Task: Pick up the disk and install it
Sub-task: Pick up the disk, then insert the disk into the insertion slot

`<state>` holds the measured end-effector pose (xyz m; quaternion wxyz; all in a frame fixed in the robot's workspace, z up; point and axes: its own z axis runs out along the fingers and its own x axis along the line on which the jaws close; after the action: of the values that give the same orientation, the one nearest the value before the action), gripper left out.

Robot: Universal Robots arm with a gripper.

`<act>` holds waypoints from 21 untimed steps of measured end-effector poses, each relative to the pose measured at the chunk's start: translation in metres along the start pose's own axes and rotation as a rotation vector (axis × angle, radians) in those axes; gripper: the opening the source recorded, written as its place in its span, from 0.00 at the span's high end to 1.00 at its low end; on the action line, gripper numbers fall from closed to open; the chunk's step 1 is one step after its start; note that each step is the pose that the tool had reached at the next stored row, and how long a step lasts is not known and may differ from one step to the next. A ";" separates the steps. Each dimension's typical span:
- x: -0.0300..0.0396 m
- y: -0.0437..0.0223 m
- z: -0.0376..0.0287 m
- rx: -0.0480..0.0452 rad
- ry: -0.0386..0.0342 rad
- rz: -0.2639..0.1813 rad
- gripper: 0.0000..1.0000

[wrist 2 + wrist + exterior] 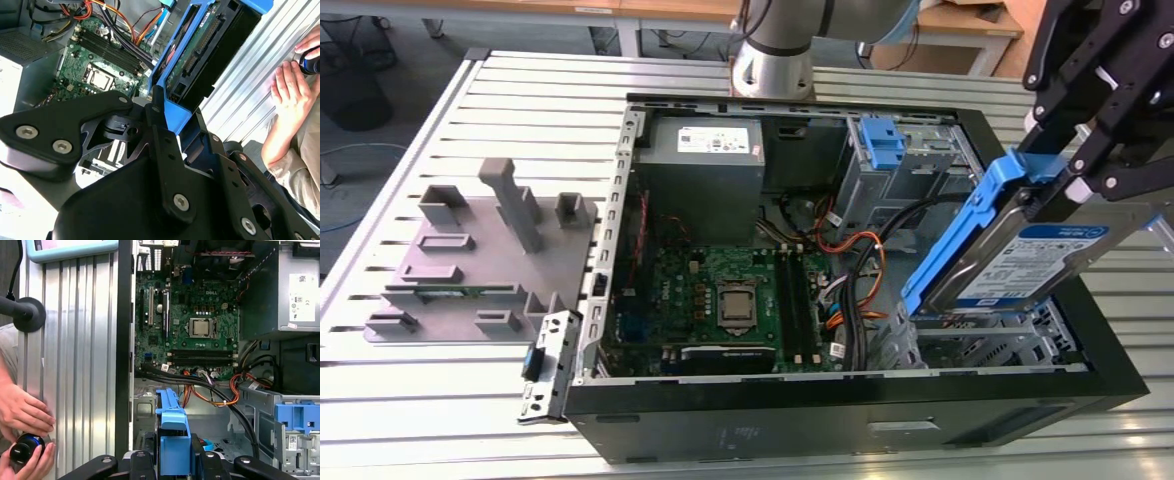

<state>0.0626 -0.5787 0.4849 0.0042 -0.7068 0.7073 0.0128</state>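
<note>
– Above the computer case (761, 425), what hangs there?
– I see the disk (1025, 262), tilted, over the case's drive bay (981, 342); my end effector (1075, 188) is clamped onto its blue-railed upper edge.

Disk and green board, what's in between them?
A tangle of black and orange cables lies between the disk and the green board. You can see it in the exterior view.

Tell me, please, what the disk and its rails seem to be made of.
Disk: likely metal, silver-grey with a dull sheen along its bare edge. Its face carries a white-and-blue label, probably paper or film. Rails: probably moulded plastic, uniformly bright blue and matte, with no metallic glint.
</note>
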 end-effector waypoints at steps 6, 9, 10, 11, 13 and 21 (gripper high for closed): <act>0.0001 -0.0015 0.0043 -0.0001 0.0001 -0.003 0.64; 0.0002 -0.0056 0.0053 -0.0001 0.0002 -0.005 0.64; 0.0001 -0.0071 0.0057 -0.0001 0.0001 -0.005 0.64; 0.0002 -0.0087 0.0061 -0.0001 0.0001 -0.005 0.64; 0.0002 -0.0124 0.0067 -0.0001 0.0002 -0.006 0.64; 0.0003 -0.0185 0.0127 -0.0001 0.0003 -0.006 0.64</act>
<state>0.0809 -0.5787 0.4720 0.0041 -0.7088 0.7052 0.0127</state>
